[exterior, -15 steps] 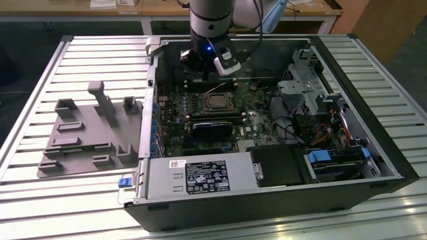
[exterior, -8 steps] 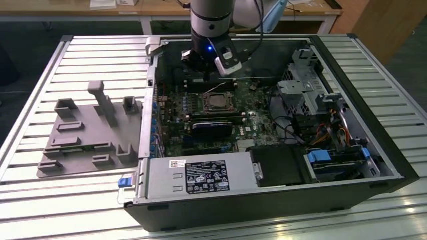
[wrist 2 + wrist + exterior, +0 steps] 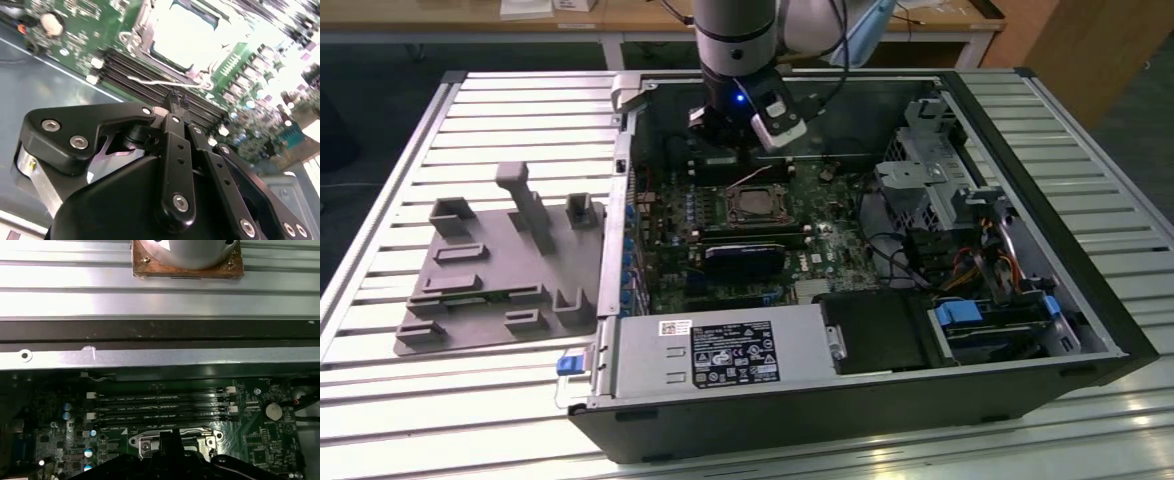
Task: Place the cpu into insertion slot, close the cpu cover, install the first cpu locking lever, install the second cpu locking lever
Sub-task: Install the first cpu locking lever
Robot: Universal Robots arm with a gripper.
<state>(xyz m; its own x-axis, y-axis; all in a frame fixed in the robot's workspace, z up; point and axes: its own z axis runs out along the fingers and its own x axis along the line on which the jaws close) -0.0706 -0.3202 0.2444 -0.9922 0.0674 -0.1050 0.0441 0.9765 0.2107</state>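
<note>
The cpu point(image 3: 182, 30) lies flat in the insertion slot point(image 3: 758, 205), its silver top glaring under the light. The cpu cover point(image 3: 139, 37) is down around it as a metal frame. A thin wire locking lever point(image 3: 160, 81) slants up from the socket's corner beside the memory slots. My gripper point(image 3: 175, 97) hangs just over that lever, its black fingers drawn together with nothing visibly between them. In the exterior view the gripper point(image 3: 744, 152) stands over the far edge of the socket, inside the open computer case. In the first wrist view its fingertips point(image 3: 169, 437) overlap the socket frame point(image 3: 202, 436).
Long black memory slots point(image 3: 160, 407) lie between the socket and the case wall point(image 3: 160, 360). A black card point(image 3: 744, 258) sits nearer than the socket, with a power supply point(image 3: 714, 355) in front and a drive cage point(image 3: 934, 180) at the exterior view's right. A grey fixture plate point(image 3: 494, 270) lies outside.
</note>
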